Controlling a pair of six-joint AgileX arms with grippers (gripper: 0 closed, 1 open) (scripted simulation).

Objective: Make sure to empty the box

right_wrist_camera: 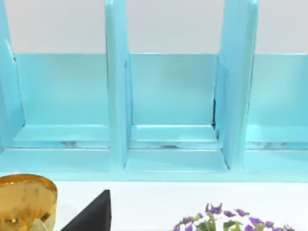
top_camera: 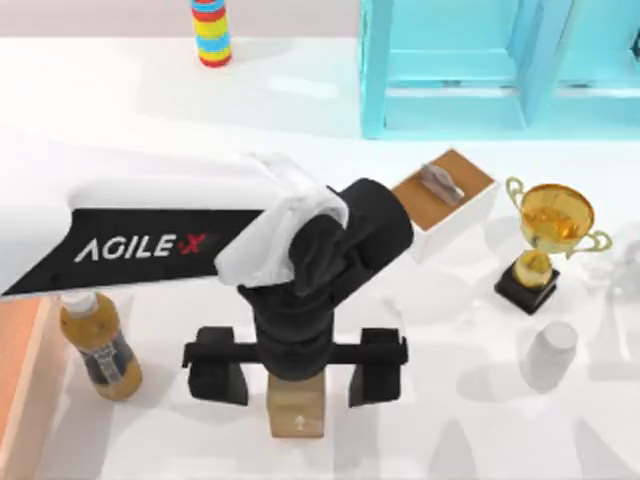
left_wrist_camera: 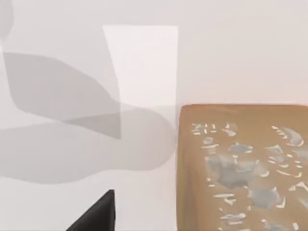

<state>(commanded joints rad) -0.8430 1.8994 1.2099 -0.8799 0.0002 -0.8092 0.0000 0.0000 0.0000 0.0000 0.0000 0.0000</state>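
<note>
White table (top_camera: pixel 450 400); box (top_camera: pixel 20 370) at left edge, left jaws (top_camera: pixel 296 372) well right.

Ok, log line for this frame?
left gripper: over tan block, jaws open | box: table's left edge | bottle: beside box | right arm: facing blue shelf

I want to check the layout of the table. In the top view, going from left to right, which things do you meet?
Box at the left edge → bottle → left tool above the tan cube block → white box → trophy.
</note>
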